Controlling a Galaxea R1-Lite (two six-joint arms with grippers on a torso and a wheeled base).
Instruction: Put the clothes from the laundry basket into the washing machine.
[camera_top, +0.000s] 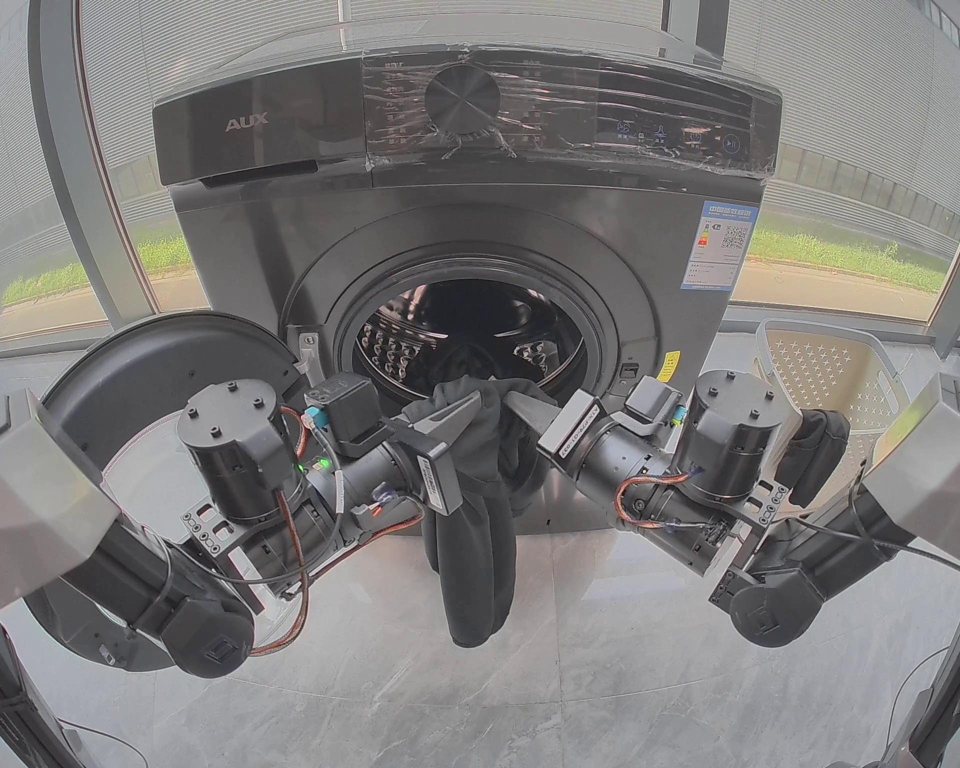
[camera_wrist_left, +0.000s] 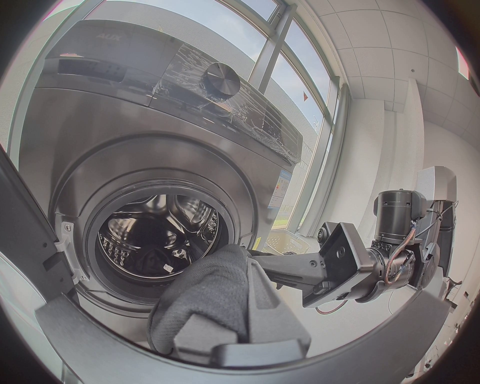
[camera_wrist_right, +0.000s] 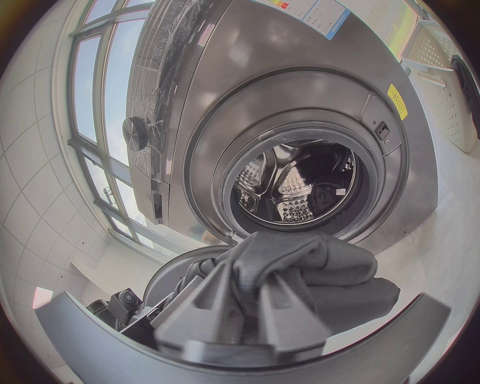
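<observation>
A dark grey garment (camera_top: 478, 500) hangs in front of the washing machine (camera_top: 470, 230), just below its open round drum opening (camera_top: 465, 330). My left gripper (camera_top: 455, 415) is shut on the garment's top from the left, and my right gripper (camera_top: 515, 405) is closing on it from the right. The cloth droops toward the floor between them. In the left wrist view the garment (camera_wrist_left: 210, 295) bunches over the fingers, with the drum (camera_wrist_left: 155, 235) behind. In the right wrist view the garment (camera_wrist_right: 310, 270) folds over the fingers (camera_wrist_right: 285, 315), and dark clothing (camera_wrist_right: 325, 192) lies inside the drum.
The machine's door (camera_top: 160, 370) stands swung open at the left, behind my left arm. A white perforated laundry basket (camera_top: 830, 380) stands at the right of the machine, with a dark piece of clothing (camera_top: 815, 450) at its front. Pale marble floor (camera_top: 600, 650) spreads below.
</observation>
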